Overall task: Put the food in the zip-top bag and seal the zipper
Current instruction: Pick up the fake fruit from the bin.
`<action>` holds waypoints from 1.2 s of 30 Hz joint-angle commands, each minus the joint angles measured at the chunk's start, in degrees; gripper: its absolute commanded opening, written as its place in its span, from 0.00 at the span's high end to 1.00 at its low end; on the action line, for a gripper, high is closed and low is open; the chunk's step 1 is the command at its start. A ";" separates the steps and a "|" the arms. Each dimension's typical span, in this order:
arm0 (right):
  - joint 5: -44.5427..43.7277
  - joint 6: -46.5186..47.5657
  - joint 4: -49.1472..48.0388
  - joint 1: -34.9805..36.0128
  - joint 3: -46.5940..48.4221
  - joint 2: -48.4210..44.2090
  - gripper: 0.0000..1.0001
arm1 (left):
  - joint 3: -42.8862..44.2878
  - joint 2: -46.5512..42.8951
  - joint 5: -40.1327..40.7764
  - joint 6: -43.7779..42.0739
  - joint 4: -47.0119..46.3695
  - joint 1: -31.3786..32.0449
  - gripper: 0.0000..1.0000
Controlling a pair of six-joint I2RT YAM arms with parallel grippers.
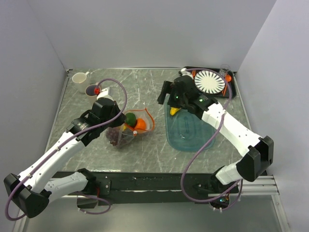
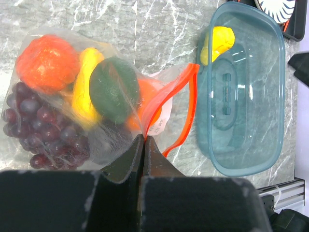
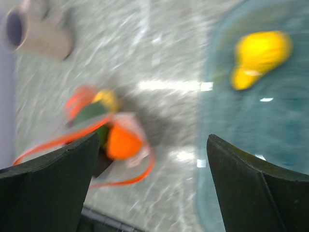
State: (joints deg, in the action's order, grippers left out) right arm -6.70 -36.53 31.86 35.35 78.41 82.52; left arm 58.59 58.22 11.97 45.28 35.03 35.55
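At the left end of the zip-top bag's zipper, the left claw (image 2: 144, 141) is pinched tight on a fold of the clear film, its two fingers pressed together with the plastic between them. Just beyond the fingertips, inside the bag, lie a green piece (image 2: 115, 89), a yellow piece (image 2: 87, 89), an orange fruit (image 2: 48, 63) and a dark grape bunch (image 2: 38, 130). Another orange piece (image 2: 149, 99) sits nearer the mouth. The zipper (image 2: 187, 96) loops apart in an open curve, so the mouth gapes toward the teal tray (image 2: 277, 96) just beside it on the desk (image 2: 145, 24). In the tray's far corner sits one yellow fruit (image 2: 219, 41), outside the bag. Over that end of the tray hangs the right claw (image 3: 153, 140), its fingers spread wide with nothing between them. In its own blurred view the yellow fruit lies ahead on the right and the bag on the left. Farther back on the desk stand a white cup (image 1: 80, 77) and a second cup (image 1: 91, 90) at the left, and a striped white plate (image 1: 209, 81) at the right.
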 commanded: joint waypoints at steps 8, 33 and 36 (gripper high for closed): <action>-0.25 3.13 4.25 -14.43 -2.66 0.79 0.00 | 1.53 -0.38 0.43 -0.01 -1.45 -0.13 0.99; 12.33 4.98 5.48 -19.62 12.71 26.28 0.00 | 2.32 0.41 -0.37 -0.89 -1.45 -0.13 0.99; 10.92 4.89 5.68 -19.62 13.35 28.48 0.00 | 1.53 0.06 -0.63 -0.72 -1.89 -0.13 0.99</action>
State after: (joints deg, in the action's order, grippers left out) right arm 5.56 -32.23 36.10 16.16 88.62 108.66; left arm 58.59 59.09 11.73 44.84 34.96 35.55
